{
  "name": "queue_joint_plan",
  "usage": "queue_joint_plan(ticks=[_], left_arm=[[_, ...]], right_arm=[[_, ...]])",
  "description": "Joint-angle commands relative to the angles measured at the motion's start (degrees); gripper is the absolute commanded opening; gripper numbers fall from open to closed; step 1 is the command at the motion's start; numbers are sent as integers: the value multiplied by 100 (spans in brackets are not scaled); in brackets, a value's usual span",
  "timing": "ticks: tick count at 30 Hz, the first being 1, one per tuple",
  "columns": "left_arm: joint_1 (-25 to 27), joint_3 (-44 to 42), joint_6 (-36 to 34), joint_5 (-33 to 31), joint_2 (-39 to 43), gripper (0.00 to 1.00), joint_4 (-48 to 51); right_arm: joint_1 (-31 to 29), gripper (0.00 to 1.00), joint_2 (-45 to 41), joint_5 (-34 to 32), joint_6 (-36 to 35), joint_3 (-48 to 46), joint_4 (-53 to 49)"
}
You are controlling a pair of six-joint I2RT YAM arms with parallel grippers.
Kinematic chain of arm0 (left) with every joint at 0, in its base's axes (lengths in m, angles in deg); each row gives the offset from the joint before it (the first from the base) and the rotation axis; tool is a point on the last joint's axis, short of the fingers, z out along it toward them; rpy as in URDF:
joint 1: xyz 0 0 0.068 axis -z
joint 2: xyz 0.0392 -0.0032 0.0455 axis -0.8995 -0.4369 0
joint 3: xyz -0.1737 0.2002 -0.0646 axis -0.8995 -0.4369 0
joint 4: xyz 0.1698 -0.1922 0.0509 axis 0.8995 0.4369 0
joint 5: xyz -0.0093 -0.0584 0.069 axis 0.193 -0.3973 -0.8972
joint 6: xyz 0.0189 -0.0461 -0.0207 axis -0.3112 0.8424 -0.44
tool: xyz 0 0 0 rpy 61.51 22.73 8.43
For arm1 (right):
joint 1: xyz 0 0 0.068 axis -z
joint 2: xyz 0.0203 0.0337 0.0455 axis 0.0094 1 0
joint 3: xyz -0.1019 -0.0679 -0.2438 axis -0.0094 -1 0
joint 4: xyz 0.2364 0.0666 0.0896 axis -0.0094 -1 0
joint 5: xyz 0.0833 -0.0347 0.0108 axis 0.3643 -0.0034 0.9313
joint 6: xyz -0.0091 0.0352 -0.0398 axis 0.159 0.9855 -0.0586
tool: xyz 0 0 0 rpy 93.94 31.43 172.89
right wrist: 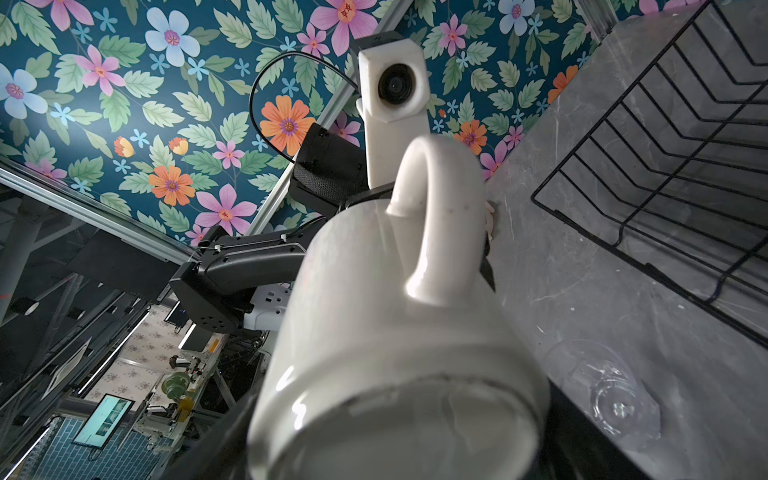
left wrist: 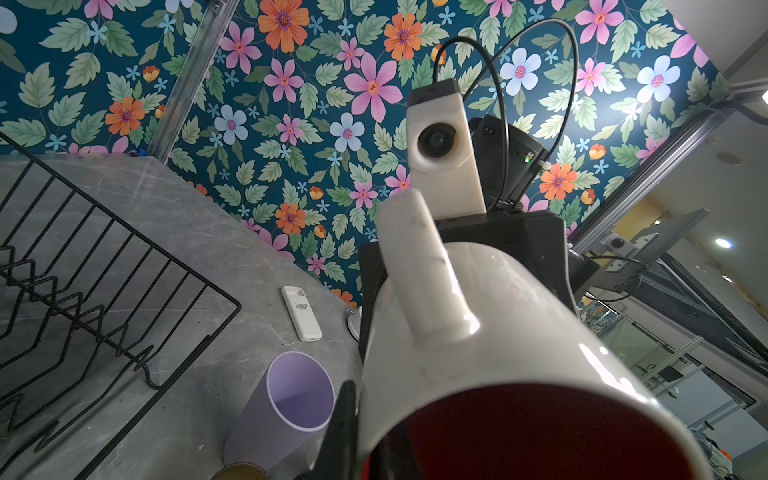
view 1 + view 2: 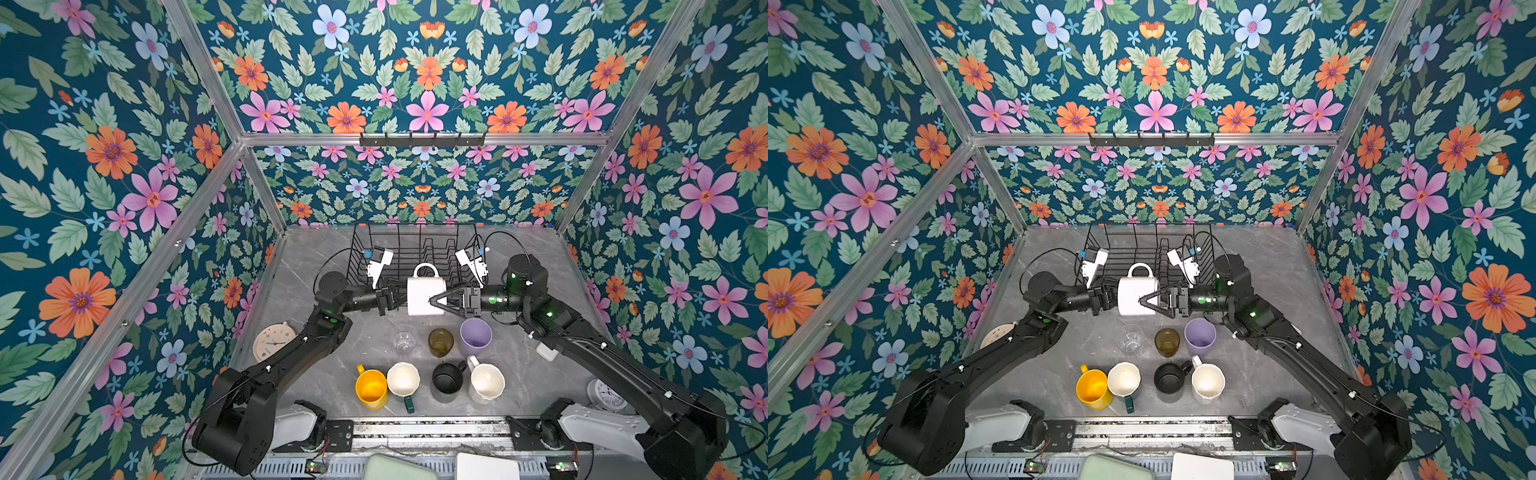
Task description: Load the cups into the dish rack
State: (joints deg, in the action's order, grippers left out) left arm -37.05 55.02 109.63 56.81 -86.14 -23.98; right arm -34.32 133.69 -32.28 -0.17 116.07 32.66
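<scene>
Sideways red-inside white mug (image 3: 422, 291) is clamped at the rim by the left pincer (image 3: 400, 297). The right pincer (image 3: 433, 299) is spread round its base; whether it grips cannot be told. The empty dish rack (image 3: 415, 249) is edged just beyond both.

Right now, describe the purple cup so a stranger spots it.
Find the black wire rack. In front of it, a clear glass, a brown glass and the purple cup stand in a row. It is rightmost, the only opaque one.
</scene>
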Motion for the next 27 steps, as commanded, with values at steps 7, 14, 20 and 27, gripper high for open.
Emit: queue_joint_plan(ticks=[7,14,20,27], left_arm=[[2,127,35,-17,-2,0,-354],[-14,142,48,0,-11,0,-307],[-42,209,11,18,-28,0,-79],[-86,221,14,-17,-46,17,-74]], right_arm=[[-21,0,75,-482,-74,59,-355],[-16,0,73,-495,-86,102,-364],[-17,0,52,-509,-119,161,-372],[-23,0,8,-612,-145,252,-389]])
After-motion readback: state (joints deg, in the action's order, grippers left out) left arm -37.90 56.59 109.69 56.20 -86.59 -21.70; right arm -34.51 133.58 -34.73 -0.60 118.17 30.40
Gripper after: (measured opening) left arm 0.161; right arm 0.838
